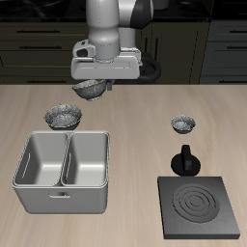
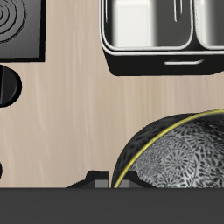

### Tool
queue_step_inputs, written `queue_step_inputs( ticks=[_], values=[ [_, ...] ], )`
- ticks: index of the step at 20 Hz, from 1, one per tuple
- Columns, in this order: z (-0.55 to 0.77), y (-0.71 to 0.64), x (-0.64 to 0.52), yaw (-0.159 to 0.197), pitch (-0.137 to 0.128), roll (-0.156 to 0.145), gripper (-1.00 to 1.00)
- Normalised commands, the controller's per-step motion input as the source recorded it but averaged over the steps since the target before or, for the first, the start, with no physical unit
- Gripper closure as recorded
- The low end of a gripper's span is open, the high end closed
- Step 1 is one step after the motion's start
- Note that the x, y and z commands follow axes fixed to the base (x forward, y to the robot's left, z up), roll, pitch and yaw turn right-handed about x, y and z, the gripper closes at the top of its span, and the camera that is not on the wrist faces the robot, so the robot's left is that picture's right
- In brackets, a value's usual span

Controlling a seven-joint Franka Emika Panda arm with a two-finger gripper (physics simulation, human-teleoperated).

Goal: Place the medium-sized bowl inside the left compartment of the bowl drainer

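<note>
My gripper [image 1: 94,85] is shut on the rim of the medium-sized bowl [image 1: 89,91], a grey bowl with a speckled inside and a yellow rim. It holds the bowl above the table, behind the bowl drainer [image 1: 62,194]. The drainer is a light grey bin with two deep wells, both empty, standing near the table's front edge. In the wrist view the held bowl [image 2: 179,162] fills the near field, tilted, and the drainer [image 2: 157,58] shows beyond it.
A wider grey bowl [image 1: 63,117] sits just behind the drainer. The smallest grey bowl [image 1: 183,123] stands farther across the table. A black knobbed object [image 1: 183,160] stands behind the black square stove plate [image 1: 201,205], which also shows in the wrist view [image 2: 17,26].
</note>
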Motion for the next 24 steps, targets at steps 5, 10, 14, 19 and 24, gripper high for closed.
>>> queue_step_inputs(
  ticks=[5, 10, 14, 19, 24],
  values=[
    [0.12, -0.16, 0.43, 0.001, 0.031, -0.02, 1.0],
    [0.05, -0.17, 0.47, 0.019, 0.034, -0.018, 1.0],
    [0.04, -0.02, 0.37, 0.037, 0.011, 0.008, 1.0],
    [0.05, -0.08, 0.37, 0.02, 0.009, -0.021, 1.0],
    [0.02, -0.05, 0.4, 0.023, 0.016, -0.013, 1.0]
  ],
)
